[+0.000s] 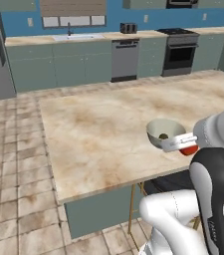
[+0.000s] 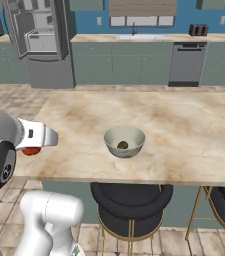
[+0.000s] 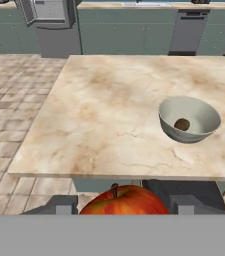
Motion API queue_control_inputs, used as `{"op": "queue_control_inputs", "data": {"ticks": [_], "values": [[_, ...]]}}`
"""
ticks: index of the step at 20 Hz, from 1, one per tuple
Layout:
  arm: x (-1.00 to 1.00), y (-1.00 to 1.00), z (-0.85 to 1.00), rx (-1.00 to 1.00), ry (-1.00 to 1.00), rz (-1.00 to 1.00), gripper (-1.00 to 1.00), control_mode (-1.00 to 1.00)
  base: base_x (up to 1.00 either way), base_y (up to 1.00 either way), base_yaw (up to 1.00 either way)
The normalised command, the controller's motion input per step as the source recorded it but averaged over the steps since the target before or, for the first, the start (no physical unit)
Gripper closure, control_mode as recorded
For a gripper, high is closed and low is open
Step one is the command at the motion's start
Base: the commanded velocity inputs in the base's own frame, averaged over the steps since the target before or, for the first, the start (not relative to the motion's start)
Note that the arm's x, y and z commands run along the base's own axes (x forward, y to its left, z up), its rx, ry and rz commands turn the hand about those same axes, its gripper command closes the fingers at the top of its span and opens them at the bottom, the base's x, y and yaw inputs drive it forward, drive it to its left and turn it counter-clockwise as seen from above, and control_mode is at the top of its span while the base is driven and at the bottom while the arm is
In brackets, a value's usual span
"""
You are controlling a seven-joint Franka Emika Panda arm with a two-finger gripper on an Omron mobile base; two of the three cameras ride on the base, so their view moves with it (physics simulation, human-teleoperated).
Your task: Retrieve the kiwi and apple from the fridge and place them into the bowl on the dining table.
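One fruit left: round red-orange apple (image 3: 122,201), clamped in my gripper (image 3: 119,204), six o'clock off the beige marbled dining table (image 3: 109,110).
Bowl: round grey-white bowl (image 3: 189,119), two o'clock, small brown kiwi (image 3: 182,124) inside.
Handling: I judge the apple firm, smooth, slippery; hold across its widest middle.

You'll find almost nothing to read here. The one trace of writing is a faint pale line of lettering running down the dark joint cover of the robot arm (image 1: 214,219) in the left base view, and it is too small and blurred for you to make out. No label, brand, number or sign is legible anywhere else.
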Motion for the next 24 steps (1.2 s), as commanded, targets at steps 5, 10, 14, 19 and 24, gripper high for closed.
{"op": "queue_control_inputs", "data": {"ticks": [5,10,14,19,24], "values": [[0.0,0.0,0.0,0.0,0.0,0.0,1.0,1.0,0.71,0.0,-0.02],[0.0,0.0,0.0,0.0,0.0,0.0,1.0,1.0,0.65,0.0,-0.03],[0.93,-0.13,-0.04,0.0,0.13,-0.06,1.0,-1.0,0.0,0.0,0.0],[0.92,-0.46,-0.04,0.0,0.14,-0.11,1.0,-1.0,0.0,0.0,0.0],[0.78,-0.61,-0.08,0.0,0.14,-0.09,1.0,-1.0,0.0,0.0,0.0]]}}
